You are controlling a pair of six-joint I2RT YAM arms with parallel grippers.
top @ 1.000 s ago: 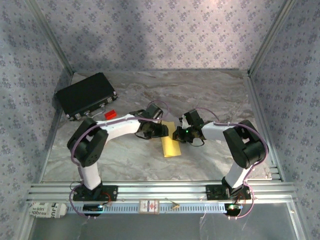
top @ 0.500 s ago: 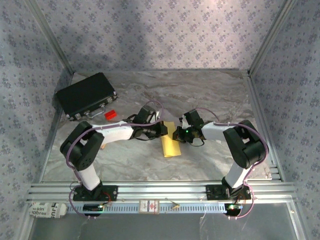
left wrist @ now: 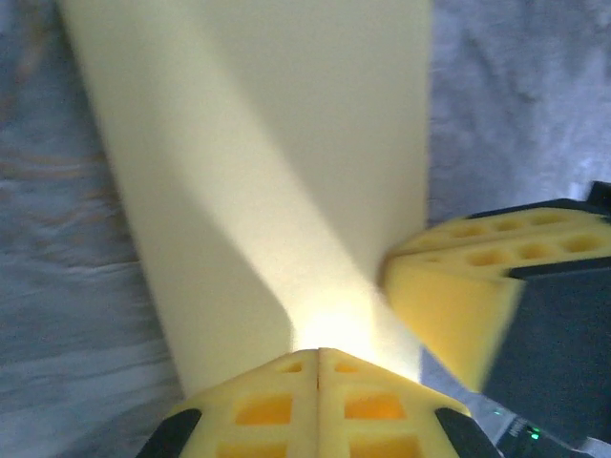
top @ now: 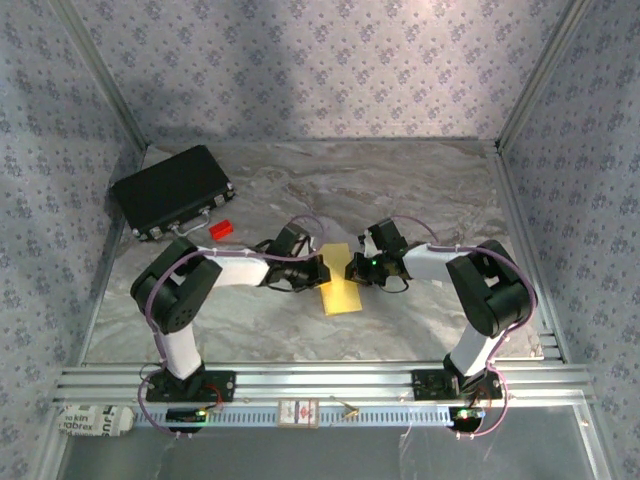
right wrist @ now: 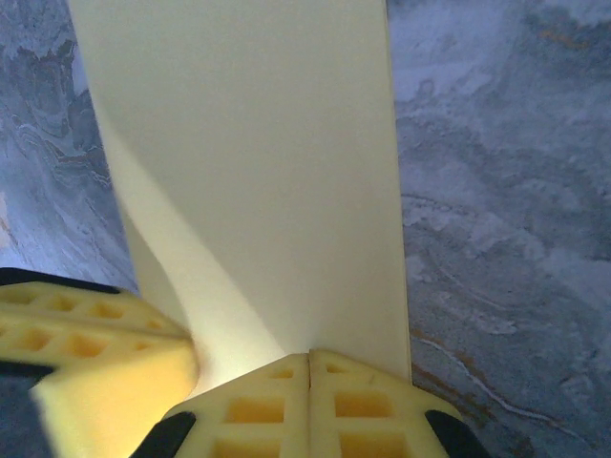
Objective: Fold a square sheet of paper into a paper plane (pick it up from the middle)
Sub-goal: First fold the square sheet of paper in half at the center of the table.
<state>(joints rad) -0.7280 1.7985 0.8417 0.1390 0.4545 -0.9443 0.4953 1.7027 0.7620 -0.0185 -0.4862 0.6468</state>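
The yellow square sheet of paper (top: 340, 288) lies folded into a long narrow strip at the middle of the marble table; it has no pointed plane shape. Both grippers are midway along its length. My left gripper (top: 322, 268) comes in from the left and is shut on the strip's left edge; its closed pads (left wrist: 286, 382) pinch the paper (left wrist: 258, 162). From the right, my right gripper (top: 352, 268) is shut on the strip's right edge, its pads (right wrist: 277, 391) pressed together over the paper (right wrist: 258, 162). Each wrist view catches the other gripper's yellow fingers (left wrist: 458, 296) (right wrist: 86, 353) close beside.
A black case (top: 172, 190) sits at the back left with a small red block (top: 221, 229) just in front of it. Patterned walls (top: 320, 60) close in the table on three sides. An aluminium rail (top: 320, 382) runs along the near edge.
My left gripper has moved down to the paper's left edge and shut on it beside the right gripper. The right gripper has kept its hold and place.
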